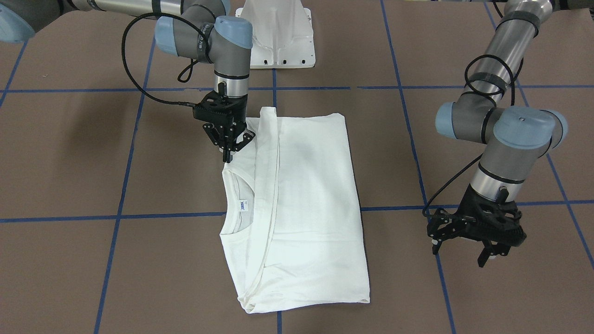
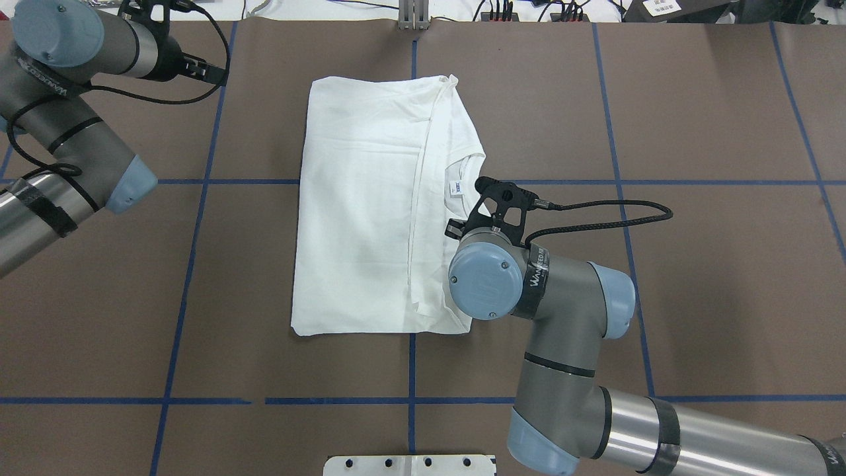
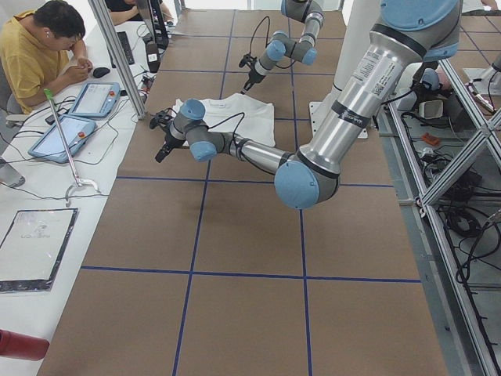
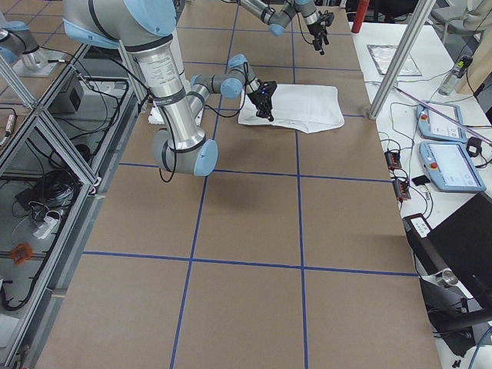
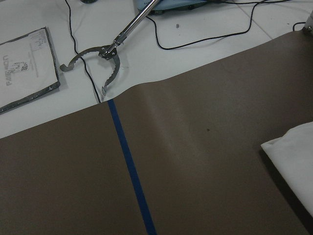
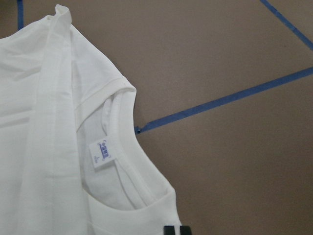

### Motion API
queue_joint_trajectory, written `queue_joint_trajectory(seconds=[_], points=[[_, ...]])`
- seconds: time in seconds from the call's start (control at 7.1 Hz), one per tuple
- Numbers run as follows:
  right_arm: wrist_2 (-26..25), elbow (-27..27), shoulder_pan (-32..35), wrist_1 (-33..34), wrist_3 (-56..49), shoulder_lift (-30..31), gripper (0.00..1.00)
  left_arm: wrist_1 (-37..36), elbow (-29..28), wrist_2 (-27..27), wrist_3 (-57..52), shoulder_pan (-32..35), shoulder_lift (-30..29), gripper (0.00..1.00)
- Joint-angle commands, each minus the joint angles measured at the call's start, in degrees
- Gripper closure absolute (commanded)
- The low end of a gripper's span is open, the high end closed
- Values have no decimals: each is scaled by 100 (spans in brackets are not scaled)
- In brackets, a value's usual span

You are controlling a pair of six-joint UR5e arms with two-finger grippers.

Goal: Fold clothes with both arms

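Observation:
The clothes, a white T-shirt, lie folded flat into a long rectangle on the brown table, with the collar and its blue-printed neck label facing up. My right gripper points down at the shoulder edge beside the collar. In the right wrist view its fingertips stand almost together on the edge of the shirt, so it looks shut on the cloth. My left gripper hangs open over bare table well off the shirt's other long side. Only a corner of the shirt shows in the left wrist view.
The white pedestal base stands at the robot's side of the table. Blue tape lines grid the brown cover. Beyond the far table edge lie a metal grabber tool and cables. A seated person is there with tablets.

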State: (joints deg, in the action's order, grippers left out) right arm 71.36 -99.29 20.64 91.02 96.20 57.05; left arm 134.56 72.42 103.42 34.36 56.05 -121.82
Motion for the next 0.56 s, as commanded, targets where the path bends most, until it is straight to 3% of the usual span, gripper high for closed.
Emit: queue_joint_trajectory(seconds=[0.0, 0.28, 0.42], points=[[44, -117, 1, 30, -83, 35, 0, -9, 61, 12, 1, -6, 0, 0], [492, 284, 308, 56, -435, -585, 0, -9, 70, 12, 1, 3, 0, 0], [501, 1157, 335, 265, -453, -1372, 0, -9, 96, 3, 1, -6, 0, 0]])
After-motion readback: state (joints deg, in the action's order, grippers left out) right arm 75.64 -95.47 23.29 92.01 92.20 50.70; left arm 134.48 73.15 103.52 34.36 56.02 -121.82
